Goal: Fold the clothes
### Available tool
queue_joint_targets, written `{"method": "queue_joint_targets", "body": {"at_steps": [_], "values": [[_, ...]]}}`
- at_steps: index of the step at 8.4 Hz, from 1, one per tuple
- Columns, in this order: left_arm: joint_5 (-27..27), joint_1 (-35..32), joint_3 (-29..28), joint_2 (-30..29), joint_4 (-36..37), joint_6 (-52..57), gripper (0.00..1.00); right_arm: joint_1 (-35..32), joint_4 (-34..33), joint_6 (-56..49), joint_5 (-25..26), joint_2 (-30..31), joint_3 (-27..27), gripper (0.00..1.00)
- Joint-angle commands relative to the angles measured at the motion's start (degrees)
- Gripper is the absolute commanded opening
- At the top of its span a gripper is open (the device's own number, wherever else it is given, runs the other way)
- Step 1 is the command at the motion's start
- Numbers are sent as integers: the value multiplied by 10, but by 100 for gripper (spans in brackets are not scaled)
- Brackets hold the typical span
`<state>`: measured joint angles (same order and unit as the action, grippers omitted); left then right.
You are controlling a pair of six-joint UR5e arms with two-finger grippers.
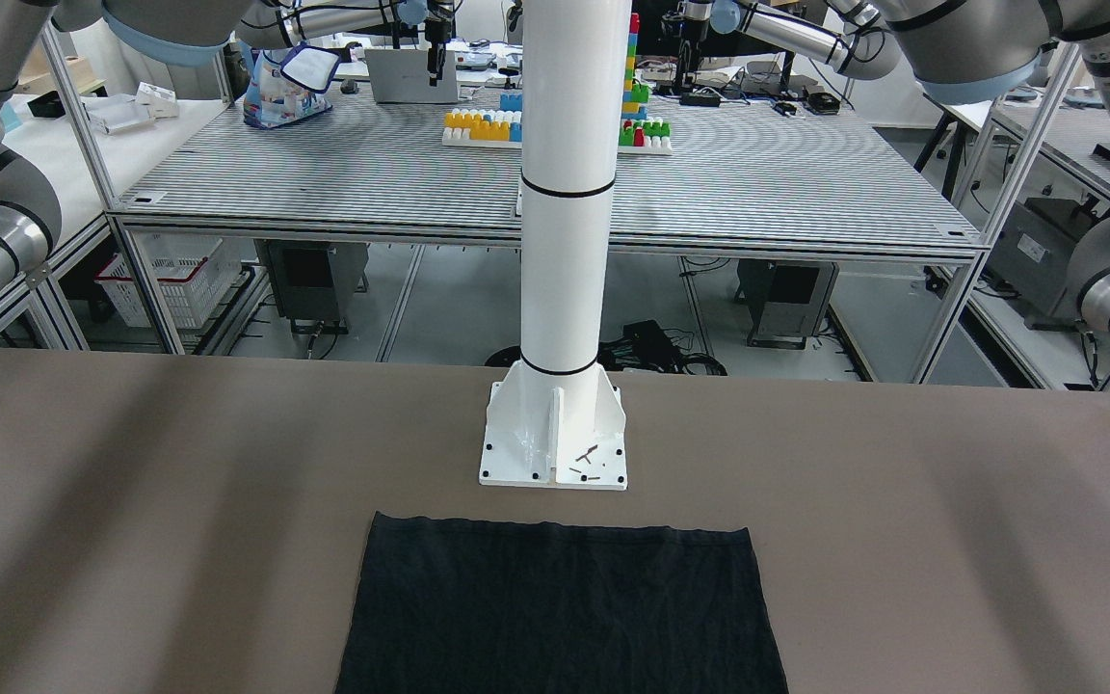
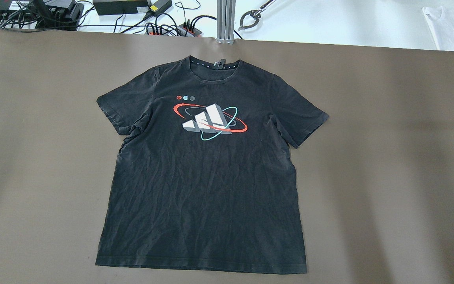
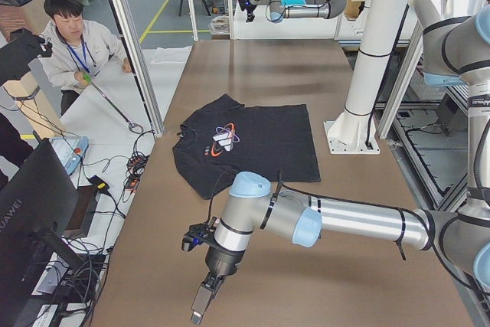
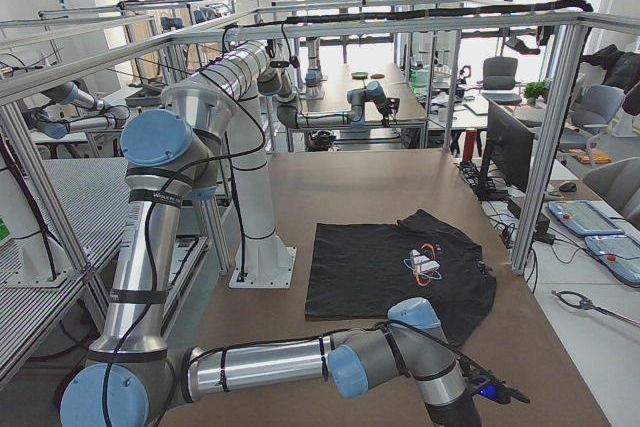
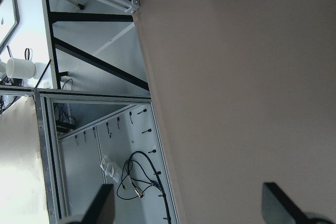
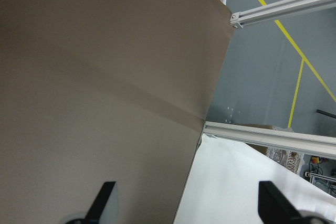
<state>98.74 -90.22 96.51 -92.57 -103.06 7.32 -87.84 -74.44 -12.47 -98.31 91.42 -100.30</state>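
- One black T-shirt (image 2: 203, 189).
- On that shirt: two short sleeves, one chest graphic (image 2: 211, 120), and three small round marks (image 2: 185, 97) in a row above it.
- One brown table (image 2: 388, 157).
- One white pillar (image 1: 567, 241), standing on one base plate (image 1: 516, 472).
- Two arms, both mine: my left arm (image 3: 344, 220) and my right arm (image 4: 280, 362).
- Two grippers: my left gripper (image 5: 191, 205) and my right gripper (image 6: 189, 203). Each has two fingers, so four fingers in all.
- One person (image 3: 73, 44) beside the table.

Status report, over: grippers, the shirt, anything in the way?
Open and empty: left gripper, right gripper. Black T-shirt flat, print up, not yet folded. White pillar base near the hem, not touching.
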Motion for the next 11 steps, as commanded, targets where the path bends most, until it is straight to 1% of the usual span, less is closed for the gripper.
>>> {"method": "queue_joint_targets", "body": {"at_steps": [1,3,5,9,11], "values": [[1,0,3,3,-4,1,100,-1,0,0,0,1,-2,94],[1,0,2,3,-5,1,100,0,0,3,3,-1,-5,94],[1,0,6,2,-5,1,100,0,-4,5,-4,-2,-34,94],[1,0,10,-3,0,0,100,1,-9,12,-10,-6,-50,94],[2,0,8,-24,1,-8,100,1,-8,24,-14,-5,-56,94]]}}
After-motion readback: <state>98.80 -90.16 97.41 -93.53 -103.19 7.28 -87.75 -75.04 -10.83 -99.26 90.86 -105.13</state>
